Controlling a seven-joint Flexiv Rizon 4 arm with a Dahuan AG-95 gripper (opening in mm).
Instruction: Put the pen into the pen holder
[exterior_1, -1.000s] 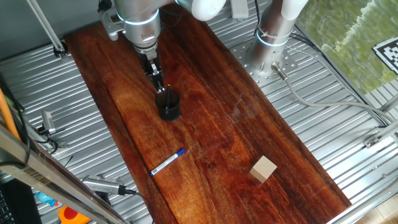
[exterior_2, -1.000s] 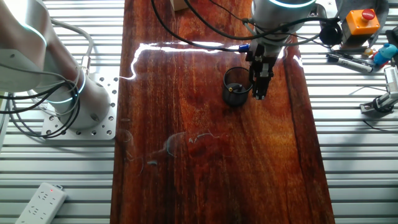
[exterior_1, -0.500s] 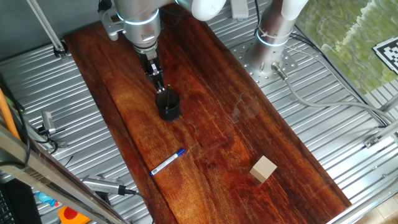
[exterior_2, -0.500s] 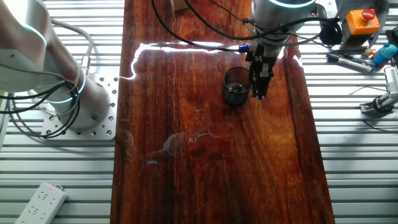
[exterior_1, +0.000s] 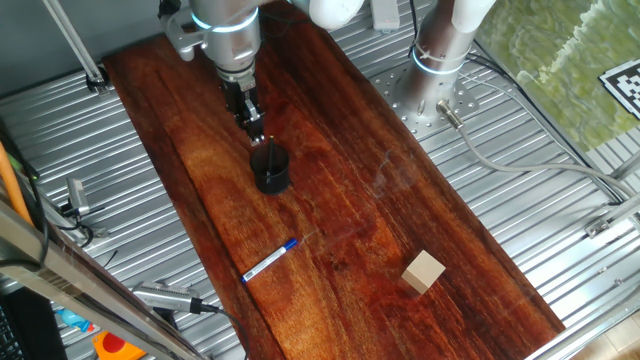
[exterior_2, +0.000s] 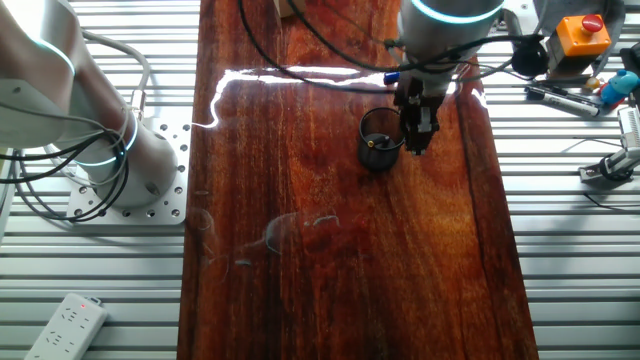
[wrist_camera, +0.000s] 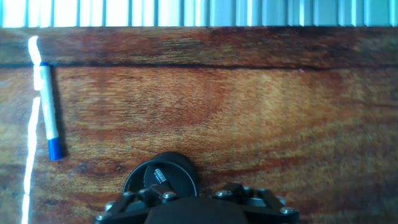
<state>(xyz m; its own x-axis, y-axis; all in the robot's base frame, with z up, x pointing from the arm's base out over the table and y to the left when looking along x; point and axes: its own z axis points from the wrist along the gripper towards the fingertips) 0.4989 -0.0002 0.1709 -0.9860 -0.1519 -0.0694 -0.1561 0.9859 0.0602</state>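
The pen (exterior_1: 271, 259), white with a blue cap end, lies flat on the wooden table near its left edge. In the hand view the pen (wrist_camera: 48, 111) lies at the far left, blue end nearest me. The pen holder (exterior_1: 271, 170), a small black cup, stands upright mid-table and is empty of the pen; it also shows in the other fixed view (exterior_2: 380, 141) and the hand view (wrist_camera: 161, 177). My gripper (exterior_1: 256, 128) hangs just above and beside the cup's rim, fingers apart and holding nothing; it also shows in the other fixed view (exterior_2: 418, 140).
A tan wooden cube (exterior_1: 424, 271) sits near the table's front right. A second robot's base (exterior_1: 437, 60) stands beside the table. Tools and cables (exterior_1: 165, 297) lie on the metal bench left of the table.
My gripper has stayed about where it was by the cup. The pen, cup and cube have not moved.
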